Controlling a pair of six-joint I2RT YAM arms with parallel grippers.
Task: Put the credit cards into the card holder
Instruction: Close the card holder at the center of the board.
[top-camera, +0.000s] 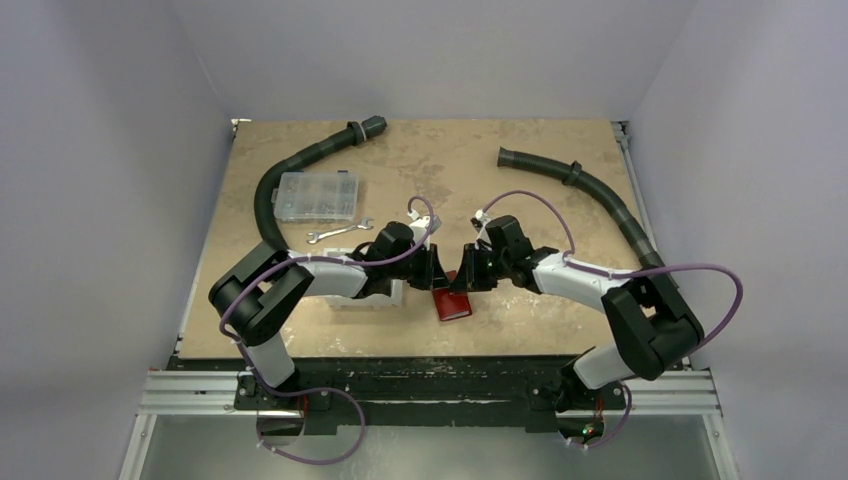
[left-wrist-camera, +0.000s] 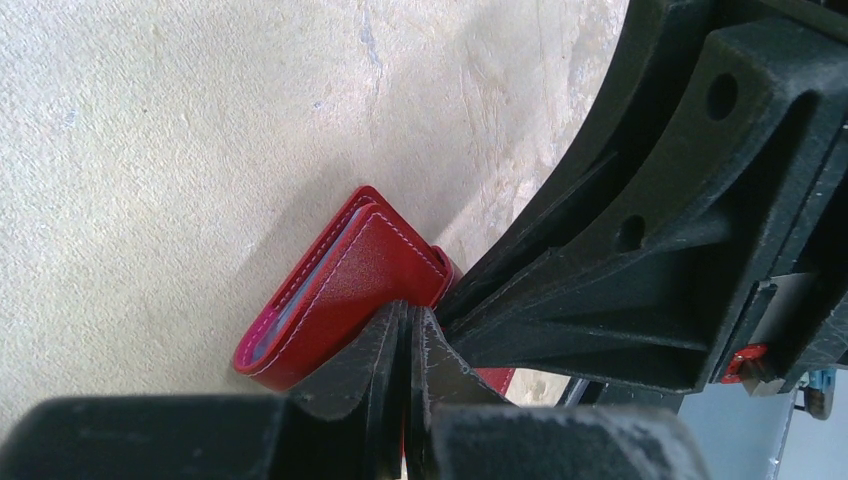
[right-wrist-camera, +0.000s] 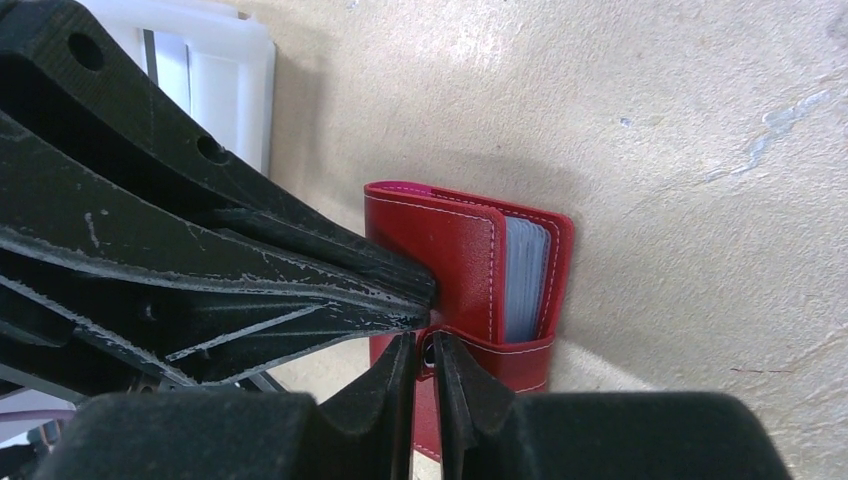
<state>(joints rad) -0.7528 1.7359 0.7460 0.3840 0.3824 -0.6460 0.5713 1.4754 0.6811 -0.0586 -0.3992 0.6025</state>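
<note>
The red card holder (top-camera: 452, 303) lies cover up on the table between my two grippers. Pale blue-grey edges of credit cards (right-wrist-camera: 525, 280) show inside its folded covers, also seen in the left wrist view (left-wrist-camera: 296, 298). My left gripper (left-wrist-camera: 408, 320) is shut, with a sliver of red cover pinched between its fingers; from above it sits at the holder's left (top-camera: 438, 275). My right gripper (right-wrist-camera: 425, 350) is at the holder's right (top-camera: 466, 275). Its jaws stand a narrow slit apart around the end of the holder's snap tab (right-wrist-camera: 500, 350). No loose card shows on the table.
A white bin (right-wrist-camera: 215, 80) lies just left of the holder, partly under my left arm. A clear compartment box (top-camera: 317, 195) and a small wrench (top-camera: 338, 232) sit behind it. Black hoses curve along the back left (top-camera: 300, 160) and back right (top-camera: 600, 190).
</note>
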